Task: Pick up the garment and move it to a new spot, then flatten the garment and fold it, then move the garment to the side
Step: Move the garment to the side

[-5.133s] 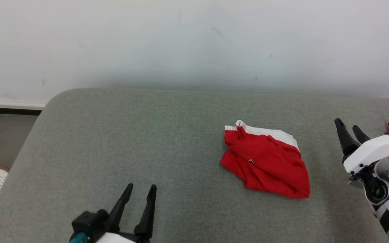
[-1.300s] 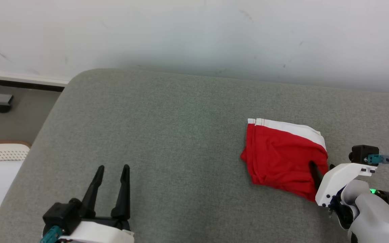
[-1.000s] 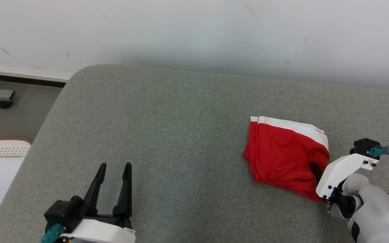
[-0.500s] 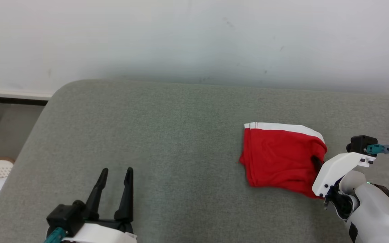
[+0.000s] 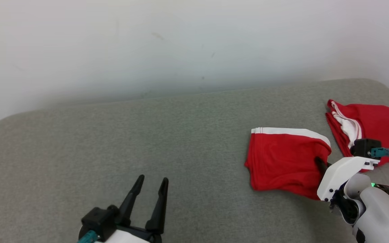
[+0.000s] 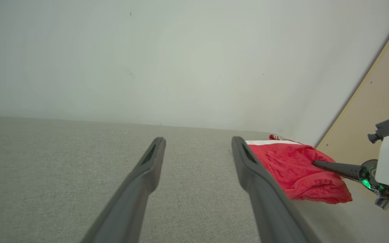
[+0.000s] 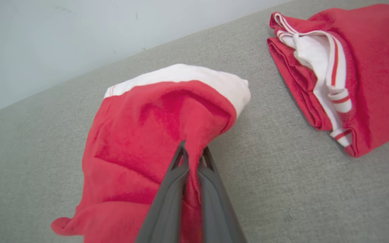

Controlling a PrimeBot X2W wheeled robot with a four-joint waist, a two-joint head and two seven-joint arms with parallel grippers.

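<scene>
**Two end effectors, one pinch on the garment [image 5: 284, 158]**

Since a second ago the right end effector [image 5: 319, 162] has clamped shut on a fold at the right edge of the red, white-banded garment, which lies toward the right of the grey bench [image 5: 147, 135]. The left end effector [image 5: 153, 179] hovers spread wide and empty, well to the garment's left. The head camera has swung right, bringing a second red garment [image 5: 373, 121] into view.

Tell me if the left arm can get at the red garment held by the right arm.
Probably yes: bare grey fabric cushion lies between the open left fingers and the red garment with white waistband; the right fingers pinch only its right edge.
</scene>
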